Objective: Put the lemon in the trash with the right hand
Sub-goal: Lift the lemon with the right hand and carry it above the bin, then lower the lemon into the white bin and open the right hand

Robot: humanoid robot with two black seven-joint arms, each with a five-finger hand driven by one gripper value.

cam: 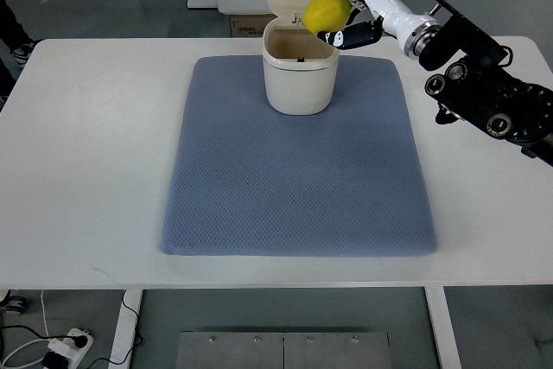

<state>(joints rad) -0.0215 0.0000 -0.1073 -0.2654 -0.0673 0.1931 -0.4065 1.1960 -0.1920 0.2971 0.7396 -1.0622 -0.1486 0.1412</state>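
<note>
Right hand has its fingers closed around the lemon, held in the air at the far right rim of the open trash bin, lid up. Pickup and carry appear complete. Remaining: centre the lemon over the opening, release. Bin stands on the blue mat on the counter. Left arm not visible.

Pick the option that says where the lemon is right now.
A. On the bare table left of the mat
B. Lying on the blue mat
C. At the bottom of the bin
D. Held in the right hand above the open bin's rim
D: the right hand grips the lemon just over the far right rim of the open bin.
</note>
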